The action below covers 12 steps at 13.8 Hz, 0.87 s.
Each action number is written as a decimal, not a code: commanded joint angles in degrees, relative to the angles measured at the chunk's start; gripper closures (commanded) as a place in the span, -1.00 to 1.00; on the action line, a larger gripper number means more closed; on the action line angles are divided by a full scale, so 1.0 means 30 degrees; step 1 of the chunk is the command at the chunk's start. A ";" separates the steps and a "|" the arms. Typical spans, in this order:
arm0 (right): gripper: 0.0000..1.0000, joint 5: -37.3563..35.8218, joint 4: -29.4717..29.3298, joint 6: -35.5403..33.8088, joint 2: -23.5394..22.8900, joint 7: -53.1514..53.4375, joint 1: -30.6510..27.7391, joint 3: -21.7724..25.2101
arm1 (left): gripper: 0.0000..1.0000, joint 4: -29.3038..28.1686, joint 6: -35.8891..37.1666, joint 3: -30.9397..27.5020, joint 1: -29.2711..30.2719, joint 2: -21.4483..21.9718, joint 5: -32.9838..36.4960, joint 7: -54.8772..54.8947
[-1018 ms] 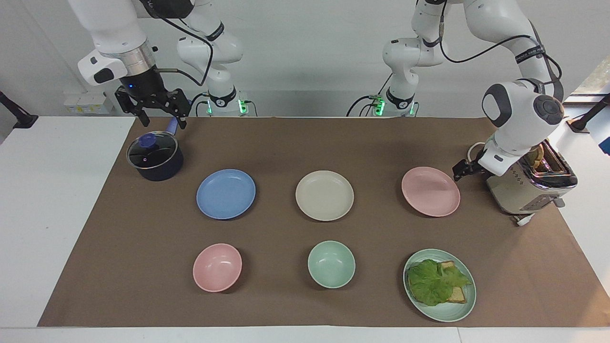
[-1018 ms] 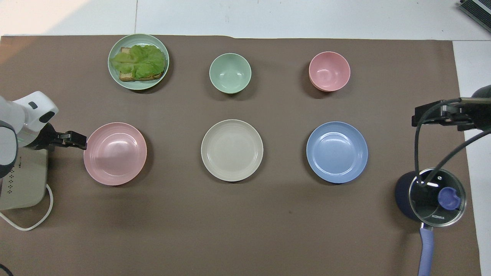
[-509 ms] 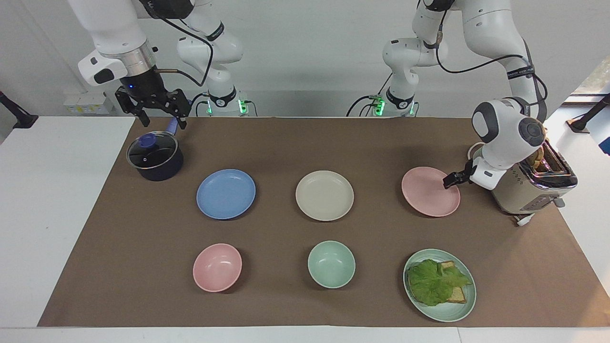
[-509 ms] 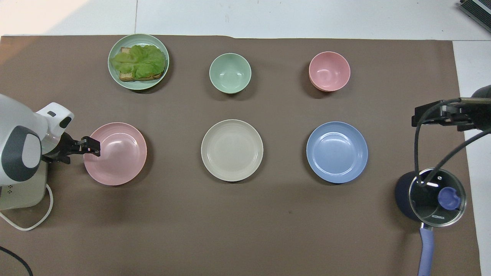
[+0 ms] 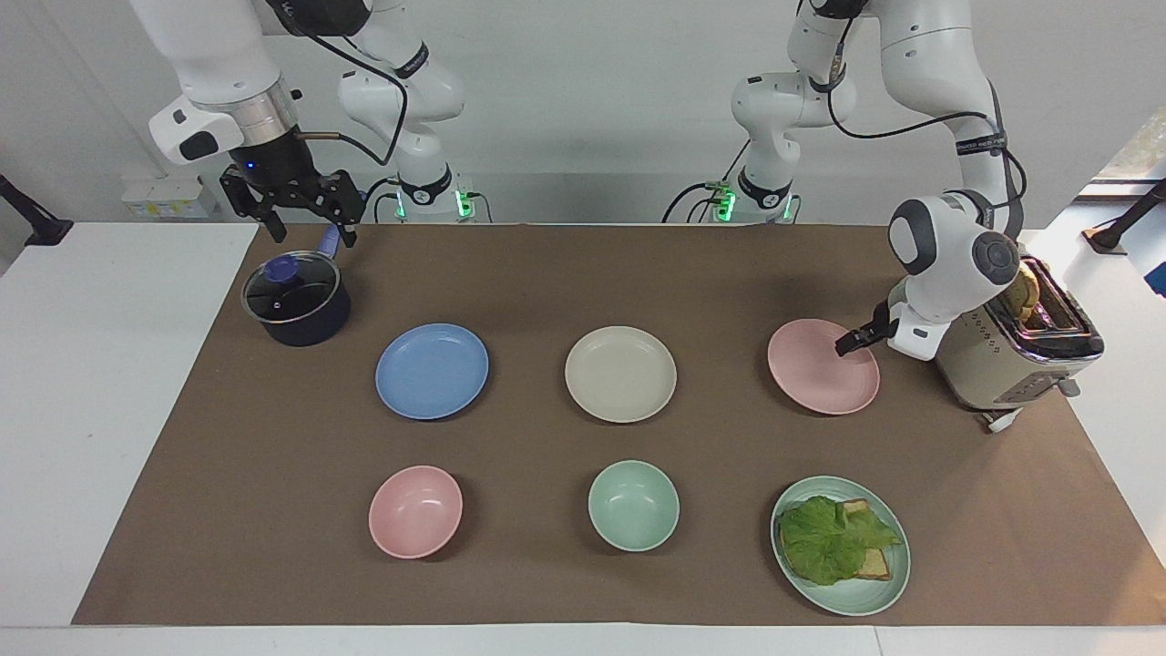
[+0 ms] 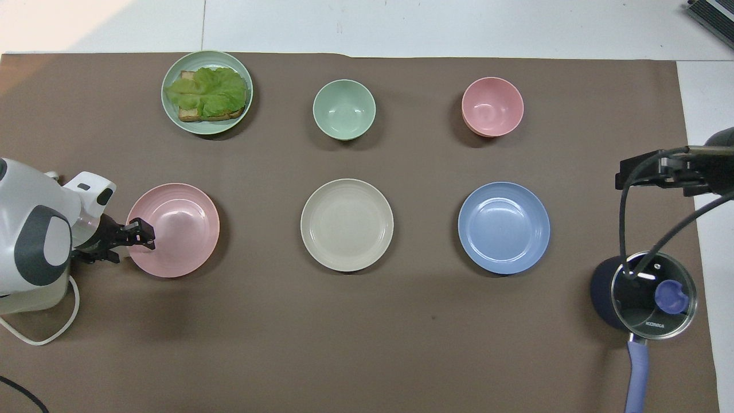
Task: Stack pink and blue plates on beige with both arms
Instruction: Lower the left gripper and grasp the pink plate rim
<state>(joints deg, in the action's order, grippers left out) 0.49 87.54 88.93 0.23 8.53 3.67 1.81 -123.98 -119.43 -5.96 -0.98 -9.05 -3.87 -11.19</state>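
Three plates lie in a row on the brown mat: the blue plate (image 5: 432, 371) (image 6: 503, 228) toward the right arm's end, the beige plate (image 5: 620, 374) (image 6: 347, 225) in the middle, and the pink plate (image 5: 817, 375) (image 6: 180, 229) toward the left arm's end. My left gripper (image 5: 847, 344) (image 6: 144, 234) is low over the pink plate's rim, on the side by the toaster. Whether it touches or grips the rim does not show. Up in the air above the pot, my right gripper (image 5: 310, 233) (image 6: 654, 175) waits open and holds nothing.
A dark pot with a glass lid (image 5: 296, 301) (image 6: 648, 295) stands at the right arm's end. A toaster (image 5: 1011, 355) stands close beside the left arm. Farther from the robots are a pink bowl (image 5: 415, 511), a mint bowl (image 5: 633, 505) and a green plate with lettuce toast (image 5: 840, 545).
My left gripper has moved from beside the toaster to over the pink plate's rim. The right arm and all three plates have stayed where they were.
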 commanded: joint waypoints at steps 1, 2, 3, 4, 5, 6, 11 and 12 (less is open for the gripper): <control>-1.00 -0.0162 0.0470 0.0210 0.0391 0.0437 0.0006 0.0011 | 1.00 -0.0569 -0.0065 0.0054 -0.0024 0.0614 -0.0234 -0.0224; -1.00 -0.0162 0.0470 0.0210 0.0391 0.0466 0.0006 0.0011 | 1.00 -0.0452 0.0139 0.0054 -0.0053 0.0585 -0.0234 -0.0224; -1.00 -0.0162 0.0470 0.0210 0.0391 0.0467 0.0006 0.0011 | 1.00 -0.0422 0.0228 0.0054 -0.0053 0.0584 -0.0234 -0.0224; -1.00 -0.0162 0.0470 0.0210 0.0391 0.0438 0.0006 0.0011 | 1.00 -0.0393 0.0403 0.0054 -0.0082 0.0555 -0.0234 -0.0195; -1.00 -0.0162 0.0470 0.0210 0.0391 0.0466 0.0006 0.0011 | 1.00 -0.0277 0.0666 0.0083 -0.0054 0.0555 -0.0234 -0.0049; -1.00 -0.0162 0.0470 0.0210 0.0420 0.0438 0.0006 0.0011 | 1.00 -0.0130 0.1161 0.0083 -0.0053 0.0555 -0.0263 -0.0019; -1.00 -0.0162 0.0499 0.0210 0.0450 0.0467 0.0006 0.0011 | 1.00 0.3173 0.6280 0.0317 -0.0286 0.0555 -0.0612 -0.0222; -1.00 -0.0162 0.0470 0.0210 0.0450 0.0467 0.0006 0.0011 | 1.00 0.3878 0.7250 0.0347 -0.0462 0.0584 -0.1166 -0.0311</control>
<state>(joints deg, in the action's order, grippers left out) 0.49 87.54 88.93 0.28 8.71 3.67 1.81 -117.00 -104.12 -4.99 -1.20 -7.30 -5.42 -11.25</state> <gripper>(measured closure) 0.000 0.947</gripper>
